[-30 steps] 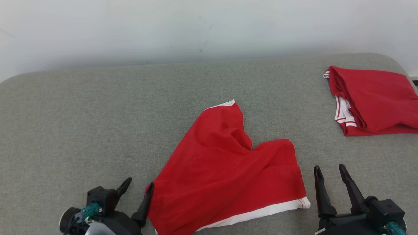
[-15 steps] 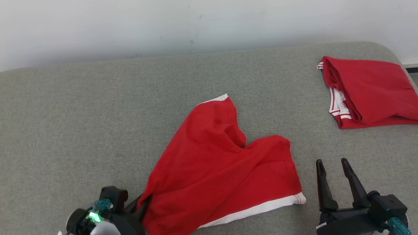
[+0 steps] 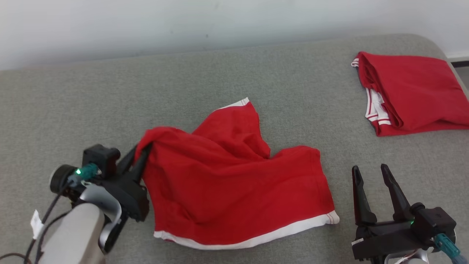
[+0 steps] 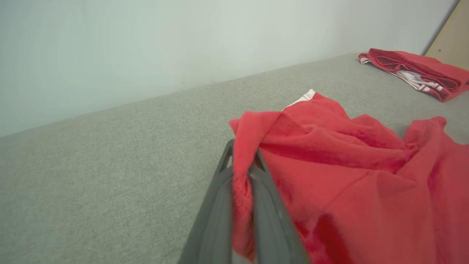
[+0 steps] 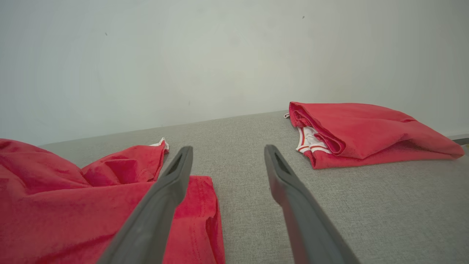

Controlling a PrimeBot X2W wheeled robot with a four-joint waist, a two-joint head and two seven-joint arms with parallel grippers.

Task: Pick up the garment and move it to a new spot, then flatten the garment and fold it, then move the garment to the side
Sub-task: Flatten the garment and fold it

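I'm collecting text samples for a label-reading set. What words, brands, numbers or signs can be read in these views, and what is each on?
No text can be read in any view.
White tag hanging at the lower left of the head view: too small to tell whether anything is printed on it.
Red garment: white trim, no print or logo visible.
Folded red garment: white striped trim, no print or logo visible.

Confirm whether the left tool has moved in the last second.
Yes. The left tool, shut on a corner of the red shorts, has gone forward toward the wall, closing on the far white hem, which stayed put.
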